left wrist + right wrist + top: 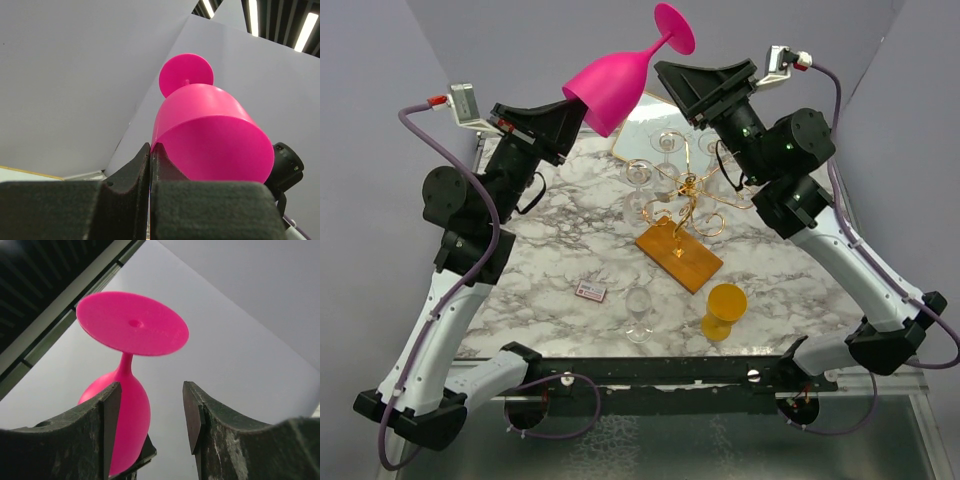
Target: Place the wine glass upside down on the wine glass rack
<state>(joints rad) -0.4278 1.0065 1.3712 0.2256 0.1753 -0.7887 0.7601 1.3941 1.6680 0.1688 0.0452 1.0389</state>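
The pink wine glass (615, 85) hangs high in the air, tilted, foot up and mouth down. My left gripper (582, 110) is shut on its rim; in the left wrist view the closed gripper (151, 150) pinches the edge of the glass's bowl (215, 135). My right gripper (678, 92) is open beside the stem, not touching it. In the right wrist view the glass (132, 322) shows its foot above the open gripper (152, 410), with the bowl behind the left finger. The gold wire wine glass rack (685, 205) stands on its wooden base (678, 255) on the table below.
Clear glasses (640, 175) hang upside down from the rack, in front of a gold-framed mirror (650, 125) at the back. A clear glass (638, 312) and an amber glass (724, 310) stand near the front edge. A small card (591, 292) lies to their left.
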